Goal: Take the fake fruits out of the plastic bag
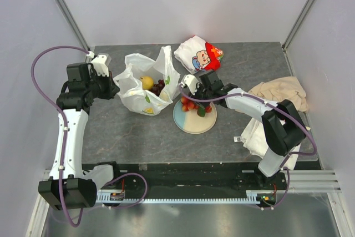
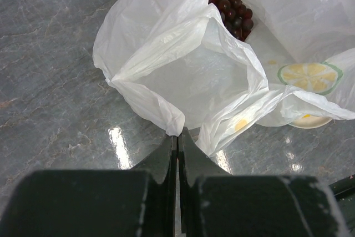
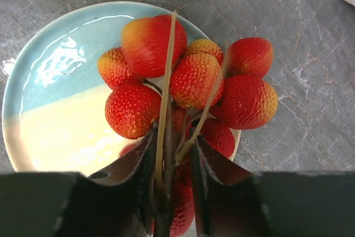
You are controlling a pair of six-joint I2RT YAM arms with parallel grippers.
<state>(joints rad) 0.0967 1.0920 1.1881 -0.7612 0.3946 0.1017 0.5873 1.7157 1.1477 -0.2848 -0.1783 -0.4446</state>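
Right wrist view: the right pincer (image 3: 173,137) fills the bottom edge. Its jaws are narrowly apart with the stems of the strawberries (image 3: 188,76) between them; I cannot tell whether they press the stems or merely flank them. The bunch hangs over the plate (image 3: 50,81), toward its 3 o'clock side, with bare desk (image 3: 310,54) beyond.

Left wrist view: the left pincer (image 2: 177,137) is clamped tight on a fold of the bag (image 2: 183,76) rim, holding that side up. The mouth gapes toward 12 o'clock, and the grapes (image 2: 230,6) lie deep inside at about 1 o'clock. Loose plastic sags around them.

Top view: the bag sits at 10 o'clock from the plate, nearly touching it. The lemon (image 1: 146,82) lies just beside the grapes, both inside the bag. A green piece (image 1: 201,111) rests on the plate by the strawberries.

So the job looks roughly half done: the strawberries and the green piece are out, the lemon and grapes are left, and any other fruit is hidden by the folds.

A printed packet (image 1: 197,54) lies at 12 o'clock from the plate, a beige cloth (image 1: 280,90) at 3 o'clock and a white towel (image 1: 252,134) at 4 o'clock under the right arm. None of these blocks the bag; the slumping rim is probably the main hindrance to reaching in.
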